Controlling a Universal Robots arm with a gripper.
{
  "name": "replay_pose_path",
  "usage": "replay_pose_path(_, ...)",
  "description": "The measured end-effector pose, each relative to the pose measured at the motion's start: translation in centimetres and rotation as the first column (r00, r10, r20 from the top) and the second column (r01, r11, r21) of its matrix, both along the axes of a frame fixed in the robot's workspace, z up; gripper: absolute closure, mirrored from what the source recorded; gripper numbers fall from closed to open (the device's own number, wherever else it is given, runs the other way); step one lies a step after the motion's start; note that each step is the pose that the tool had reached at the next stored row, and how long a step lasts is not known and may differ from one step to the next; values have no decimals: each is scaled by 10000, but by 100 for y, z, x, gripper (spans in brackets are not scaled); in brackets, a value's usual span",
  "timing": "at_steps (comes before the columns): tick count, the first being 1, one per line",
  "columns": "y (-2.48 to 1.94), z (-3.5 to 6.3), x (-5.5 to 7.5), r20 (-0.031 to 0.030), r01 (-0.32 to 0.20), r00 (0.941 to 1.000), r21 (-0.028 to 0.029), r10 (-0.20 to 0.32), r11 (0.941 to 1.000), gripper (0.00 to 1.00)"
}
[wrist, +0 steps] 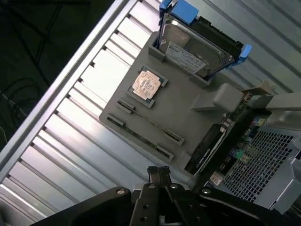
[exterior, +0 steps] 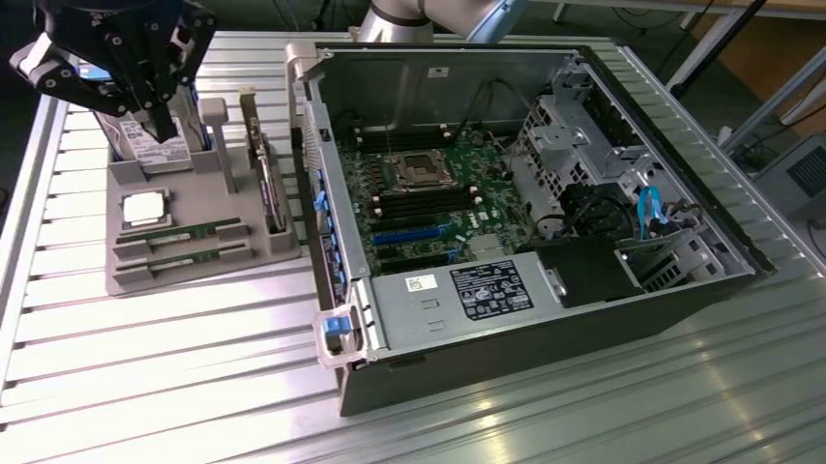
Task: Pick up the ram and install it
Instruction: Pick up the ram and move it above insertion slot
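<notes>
The claw (exterior: 162, 121) hangs pinched shut, nothing in it, over the hard drive (exterior: 164, 155) at one end of the gray holder (exterior: 207, 278). Further along that holder sits the silver CPU chip (exterior: 145, 209), then the ram (exterior: 181, 235) lying in its slot, a twin stick (exterior: 184, 257) just beside it. The open computer case (exterior: 516, 358) stands on the tabletop (exterior: 168, 377), to the exterior view's right.
</notes>
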State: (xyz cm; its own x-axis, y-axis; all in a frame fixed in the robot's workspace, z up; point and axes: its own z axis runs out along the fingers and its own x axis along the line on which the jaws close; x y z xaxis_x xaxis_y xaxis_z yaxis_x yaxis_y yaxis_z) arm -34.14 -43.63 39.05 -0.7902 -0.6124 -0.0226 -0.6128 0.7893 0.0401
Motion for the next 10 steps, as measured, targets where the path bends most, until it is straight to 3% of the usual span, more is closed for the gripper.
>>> replay_pose_path(3,0,-1,0,0,-562,9984,-4,562,9984,90)
replay_pose_path(10,0,-4,0,-1,-1688,9856,-12,1688,9856,90)
